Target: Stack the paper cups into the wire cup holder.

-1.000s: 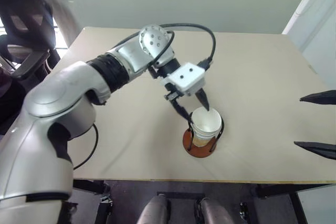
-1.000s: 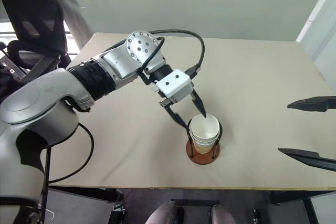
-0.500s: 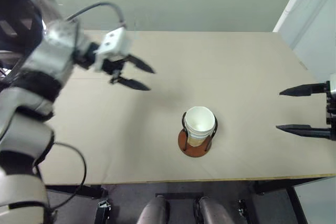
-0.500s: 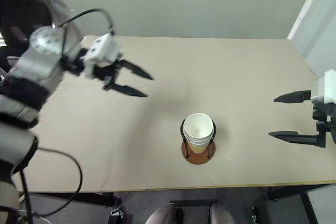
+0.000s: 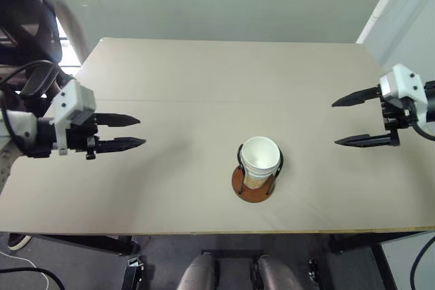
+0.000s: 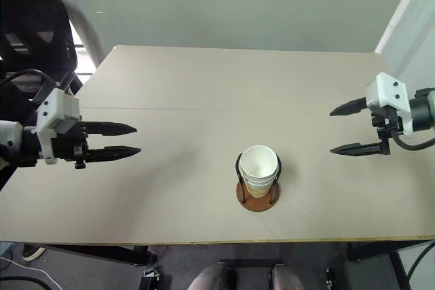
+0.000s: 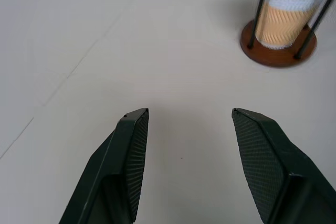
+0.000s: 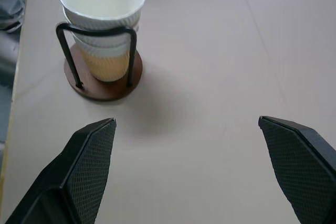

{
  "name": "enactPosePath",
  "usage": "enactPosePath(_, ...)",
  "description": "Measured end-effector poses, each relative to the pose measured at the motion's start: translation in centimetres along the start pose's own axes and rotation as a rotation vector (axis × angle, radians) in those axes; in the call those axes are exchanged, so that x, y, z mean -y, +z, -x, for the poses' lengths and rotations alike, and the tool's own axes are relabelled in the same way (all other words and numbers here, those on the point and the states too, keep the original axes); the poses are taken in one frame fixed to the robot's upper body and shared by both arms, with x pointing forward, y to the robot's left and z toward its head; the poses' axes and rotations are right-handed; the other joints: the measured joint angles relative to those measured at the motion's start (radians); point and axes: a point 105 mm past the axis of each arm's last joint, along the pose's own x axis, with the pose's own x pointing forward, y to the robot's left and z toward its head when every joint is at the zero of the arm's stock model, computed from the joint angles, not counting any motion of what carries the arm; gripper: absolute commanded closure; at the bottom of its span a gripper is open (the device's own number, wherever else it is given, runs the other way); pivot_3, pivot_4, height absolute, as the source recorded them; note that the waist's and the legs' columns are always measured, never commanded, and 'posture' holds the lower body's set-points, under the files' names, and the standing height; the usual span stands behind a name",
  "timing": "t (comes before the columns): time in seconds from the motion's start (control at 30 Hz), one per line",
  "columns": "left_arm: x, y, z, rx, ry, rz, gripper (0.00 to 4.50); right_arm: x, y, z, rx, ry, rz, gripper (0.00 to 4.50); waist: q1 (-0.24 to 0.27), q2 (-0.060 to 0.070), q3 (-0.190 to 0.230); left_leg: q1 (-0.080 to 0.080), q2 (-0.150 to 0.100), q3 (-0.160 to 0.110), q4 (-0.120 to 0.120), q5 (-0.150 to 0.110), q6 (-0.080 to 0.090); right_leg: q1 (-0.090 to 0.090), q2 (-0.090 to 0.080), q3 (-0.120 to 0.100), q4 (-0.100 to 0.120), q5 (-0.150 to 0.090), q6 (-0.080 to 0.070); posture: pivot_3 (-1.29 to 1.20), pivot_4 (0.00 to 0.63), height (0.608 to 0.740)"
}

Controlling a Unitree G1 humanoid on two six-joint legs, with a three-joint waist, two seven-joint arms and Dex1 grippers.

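Cups [image 5: 259, 159] sat nested in one stack inside the holder [image 5: 253, 183], near the front edge of the counter [image 5: 204, 79], about mid-width. Left tool [image 5: 134, 132] hovered over the counter's left side, fingers parted, nothing held or touched. Right tool [image 5: 346, 121] hovered over the right side, fingers spread wide, empty too. Both tips pointed inward at the holder, well apart from it. No readable writing or labels on anything.
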Motion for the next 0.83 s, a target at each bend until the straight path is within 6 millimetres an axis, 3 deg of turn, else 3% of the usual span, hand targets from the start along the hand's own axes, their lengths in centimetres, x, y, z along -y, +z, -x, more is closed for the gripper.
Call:
enactPosePath(0.13,1.2,-0.7,-0.1,0.044,0.091,0.048,1.81,0.4,-0.5,-1.5,0.040,-0.007,-0.053,0.00,-0.006,0.000,0.000,0.001,0.000,0.000,-0.002,0.000,0.000,-0.003,0.000,0.000,0.005,-0.001,-0.010,0.00,0.150,0.740)
enactPosePath(0.27,0.5,-0.7,0.2,0.076,0.212,0.050,1.81,0.4,-0.8,-2.8,0.065,0.004,-0.091,0.00,-0.006,-0.001,0.001,0.003,0.001,0.000,-0.004,0.003,-0.001,-0.006,0.001,0.000,0.014,-0.001,-0.017,0.00,0.150,0.740)
enactPosePath(0.4,-0.2,-0.8,0.2,0.082,0.305,0.034,1.81,0.7,-1.0,-3.2,0.070,-0.006,-0.111,0.00,-0.007,-0.001,0.001,0.006,0.001,0.000,-0.012,0.011,-0.004,-0.006,0.001,0.000,0.013,0.003,-0.021,0.00,0.150,0.740)
enactPosePath(0.83,-0.8,-0.9,0.0,0.061,0.374,0.001,1.81,1.6,-0.5,-4.1,0.087,-0.017,-0.083,0.00,-0.010,-0.001,0.001,0.004,0.002,-0.001,-0.016,0.014,-0.009,-0.011,0.002,0.001,0.013,0.005,-0.025,0.00,0.150,0.740)
